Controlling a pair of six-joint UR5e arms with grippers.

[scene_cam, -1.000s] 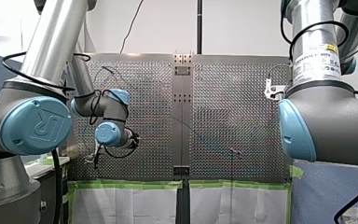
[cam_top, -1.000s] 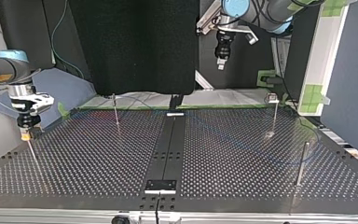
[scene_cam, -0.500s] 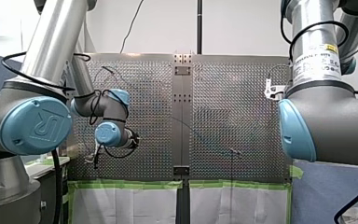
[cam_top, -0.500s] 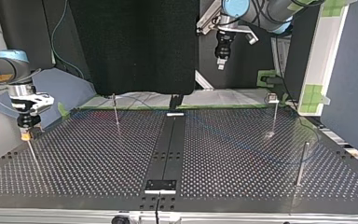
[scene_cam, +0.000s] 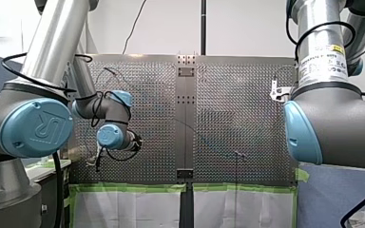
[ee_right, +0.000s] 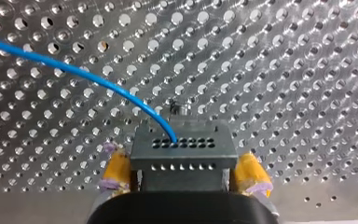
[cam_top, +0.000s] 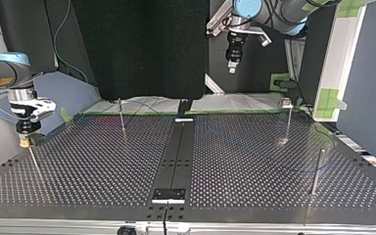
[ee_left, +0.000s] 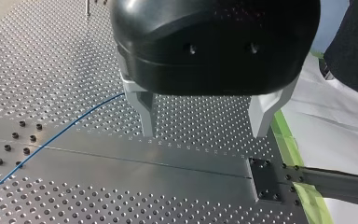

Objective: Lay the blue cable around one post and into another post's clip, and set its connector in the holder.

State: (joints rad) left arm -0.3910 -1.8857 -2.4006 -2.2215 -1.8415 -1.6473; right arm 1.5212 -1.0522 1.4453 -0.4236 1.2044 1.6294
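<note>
The blue cable (ee_right: 98, 79) ends in a grey connector (ee_right: 182, 149), and that connector is clamped between the yellow pads (ee_right: 113, 169) of my right gripper (ee_right: 182, 171). I hold it well above the perforated table (cam_top: 103, 166), near the table's edge at the top view's left. From the connector the cable curves away over the holes. In the left wrist view a stretch of it runs above the table, off to one side of my left gripper (ee_left: 204, 129).

My left gripper's metal fingers (ee_left: 144, 109) are spread apart with nothing between them. In the top view it hangs high over the far edge of the table, well apart from the cable.

I judge the task to be at a late stage. The connector is in my grip and not in any holder. I see the cable at the clip (cam_top: 286, 102) on top of the far post (cam_top: 288, 122). The cable is faint in the top view, but I can see that it rounds the near post at the right.

Two more posts stand on the table, one near the far edge at the top view's left (cam_top: 121, 117), one nearer the camera at its right (cam_top: 316, 169). A thin rod (cam_top: 33, 159) stands just under my right gripper. I cannot tell which fitting is the holder for the connector.
</note>
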